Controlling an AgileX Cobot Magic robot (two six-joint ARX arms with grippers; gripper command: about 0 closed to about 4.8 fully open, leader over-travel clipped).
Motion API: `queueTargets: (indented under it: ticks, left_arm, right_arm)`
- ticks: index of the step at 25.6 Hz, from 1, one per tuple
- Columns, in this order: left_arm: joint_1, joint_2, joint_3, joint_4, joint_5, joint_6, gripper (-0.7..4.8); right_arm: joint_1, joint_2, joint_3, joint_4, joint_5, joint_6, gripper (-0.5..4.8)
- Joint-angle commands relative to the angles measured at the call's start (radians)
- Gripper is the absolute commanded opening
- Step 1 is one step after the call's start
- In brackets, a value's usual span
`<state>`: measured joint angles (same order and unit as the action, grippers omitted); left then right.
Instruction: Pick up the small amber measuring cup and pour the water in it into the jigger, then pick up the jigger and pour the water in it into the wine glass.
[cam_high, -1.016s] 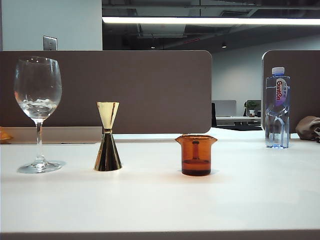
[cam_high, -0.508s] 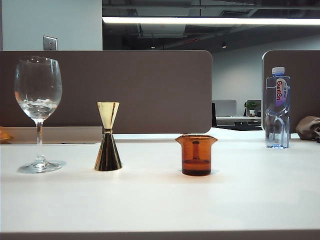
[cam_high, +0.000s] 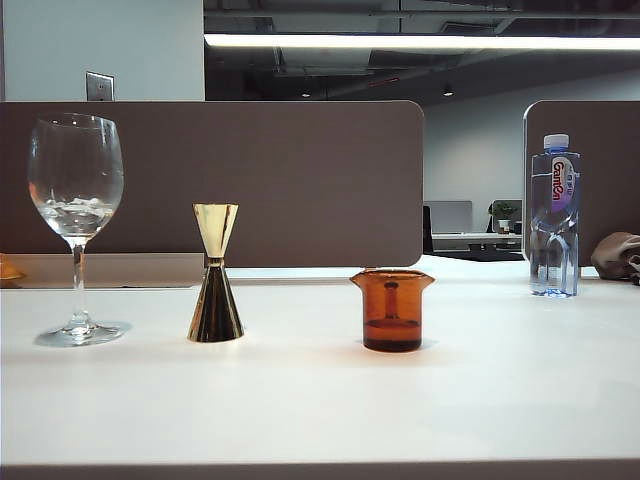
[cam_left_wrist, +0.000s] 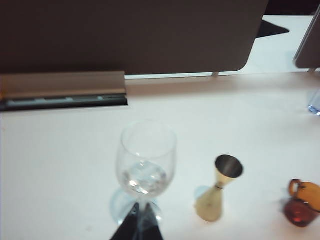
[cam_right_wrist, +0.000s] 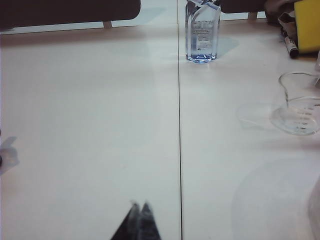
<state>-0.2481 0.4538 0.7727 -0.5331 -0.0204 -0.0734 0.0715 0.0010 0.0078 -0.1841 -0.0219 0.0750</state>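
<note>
A: We start with the counter (cam_high: 520, 390), the biggest thing here, and neither of our arms shows over it in the outside view. Our left tool (cam_left_wrist: 137, 226) sits high over the near side, both tips pressed together into one dark wedge, holding nothing. The wine glass (cam_left_wrist: 145, 165) stands just ahead of those tips, and it already has a little clear liquid in its bowl.

B: And our right tool (cam_right_wrist: 137, 220)?

A: Also closed and empty, over bare counter. A plastic bottle (cam_right_wrist: 202, 31) stands well ahead of it and a clear beaker (cam_right_wrist: 300, 102) off to one side, neither of which is ours to use.

B: Then the first step is not yet begun. Where is the amber cup?

A: The amber cup (cam_high: 392, 310) stands upright, axis vertical, well off to the side of the left tool, past the jigger (cam_left_wrist: 220, 187). From the wrist view its handle looks to point toward the jigger, but we cannot make out the spout. The water (cam_high: 392, 334) fills only its lowest part.

B: So we should open the tool wide, close on the cup below its flared rim, keep it level, and tip slowly over the jigger's narrow upper cone.

A: Agreed. The jigger is upright too, small cone on top, so the target mouth is tight.
</note>
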Motion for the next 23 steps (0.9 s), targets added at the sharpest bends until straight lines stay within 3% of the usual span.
queueTargets:
  ticks: [1, 4, 9, 12, 14, 23]
  left_arm:
    - [-0.040, 0.003, 0.005, -0.048, 0.002, -0.107, -0.02]
    - [-0.065, 0.015, 0.005, -0.102, 0.014, -0.147, -0.02]
    - [-0.072, 0.043, 0.005, -0.153, 0.129, -0.156, -0.02]
    - [-0.079, 0.050, 0.005, -0.109, 0.273, -0.173, -0.02]
    - [-0.092, 0.050, 0.006, -0.093, 0.383, -0.119, -0.02]
    - [-0.097, 0.055, 0.064, -0.151, 0.329, -0.048, -0.02]
  right_arm:
    - [-0.001, 0.001, -0.007, 0.005, 0.001, 0.003, 0.00]
    - [-0.001, 0.001, -0.007, 0.005, 0.001, 0.003, 0.00]
    - [-0.001, 0.001, -0.007, 0.005, 0.001, 0.003, 0.00]
    - [-0.001, 0.001, -0.007, 0.005, 0.001, 0.003, 0.00]
    - [-0.001, 0.001, -0.007, 0.005, 0.001, 0.003, 0.00]
    - [-0.001, 0.001, -0.007, 0.005, 0.001, 0.003, 0.00]
